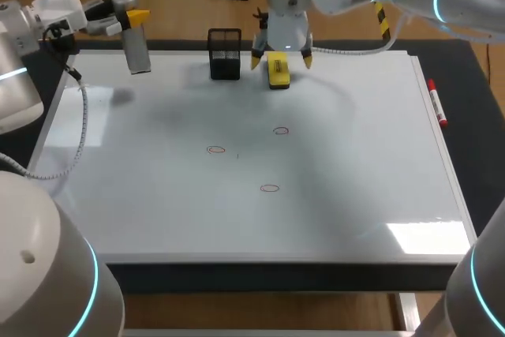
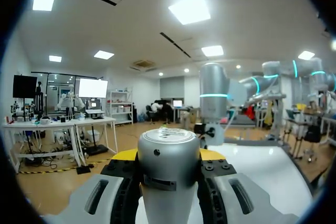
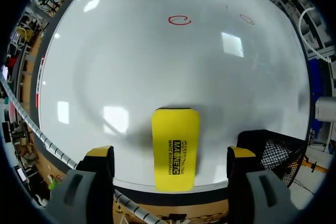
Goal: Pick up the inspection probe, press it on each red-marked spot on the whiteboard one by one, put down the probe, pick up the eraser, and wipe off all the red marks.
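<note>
At the far edge of the whiteboard [image 1: 355,195], our right end effector [image 1: 281,58] hangs directly over the yellow eraser [image 3: 176,149]. Its fingers are spread wide, one yellow tip on either side of the block and neither touching it, so it holds nothing. The eraser lies flat on the board, near the black mesh holder [image 1: 225,54]. Our left end effector [image 2: 168,156] is raised above the board's far left corner. It is closed around the grey inspection probe [image 1: 137,51], which it holds roughly upright, clear of the surface. Three red marks [image 1: 270,189] sit well apart in the middle of the board, unwiped.

We judge the step in hand to be the eraser grasp. To do it well we should come straight down with the block centred between the fingers. Closing across its narrow width would seat both pads squarely on the long sides. One finger sits just beside the mesh holder, so we should not drift toward it. We should stop short of pressing the tips into the board, then lift level so the underside is flat for wiping. The probe is not yet put down.
</note>
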### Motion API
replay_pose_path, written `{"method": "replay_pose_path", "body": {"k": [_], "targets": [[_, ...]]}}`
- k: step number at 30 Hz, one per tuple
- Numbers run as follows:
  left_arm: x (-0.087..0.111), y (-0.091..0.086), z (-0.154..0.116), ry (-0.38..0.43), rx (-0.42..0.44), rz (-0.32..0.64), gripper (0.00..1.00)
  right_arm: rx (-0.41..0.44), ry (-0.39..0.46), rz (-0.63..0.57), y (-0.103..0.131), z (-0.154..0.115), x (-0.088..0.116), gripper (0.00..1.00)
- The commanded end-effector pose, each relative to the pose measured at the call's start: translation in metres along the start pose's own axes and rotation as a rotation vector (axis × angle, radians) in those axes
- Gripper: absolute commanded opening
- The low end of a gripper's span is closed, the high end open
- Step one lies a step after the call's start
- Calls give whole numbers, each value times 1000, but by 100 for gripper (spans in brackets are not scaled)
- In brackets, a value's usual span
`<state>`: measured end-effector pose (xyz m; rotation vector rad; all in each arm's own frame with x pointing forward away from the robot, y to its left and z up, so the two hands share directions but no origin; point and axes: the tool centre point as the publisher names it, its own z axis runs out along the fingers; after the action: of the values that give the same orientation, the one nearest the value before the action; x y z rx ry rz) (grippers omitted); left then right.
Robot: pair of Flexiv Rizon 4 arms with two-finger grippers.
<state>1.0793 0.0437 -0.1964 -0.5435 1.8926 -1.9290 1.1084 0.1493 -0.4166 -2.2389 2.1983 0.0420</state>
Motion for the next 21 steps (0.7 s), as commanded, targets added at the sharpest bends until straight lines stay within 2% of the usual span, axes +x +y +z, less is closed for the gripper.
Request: {"method": "replay_pose_path", "body": {"k": [1,5,12,21], "targets": [[0,-1,0,-2,0,1,0,-11,0,-5,-3,2,0,0],[0,-1,0,-2,0,1,0,-13,-4,-12,-2,2,1,0],[0,-1,0,-2,0,1,0,24,27,7,8,-18,7,0],[0,-1,0,-2,0,1,0,34,32,195,20,-32,40,0]]}}
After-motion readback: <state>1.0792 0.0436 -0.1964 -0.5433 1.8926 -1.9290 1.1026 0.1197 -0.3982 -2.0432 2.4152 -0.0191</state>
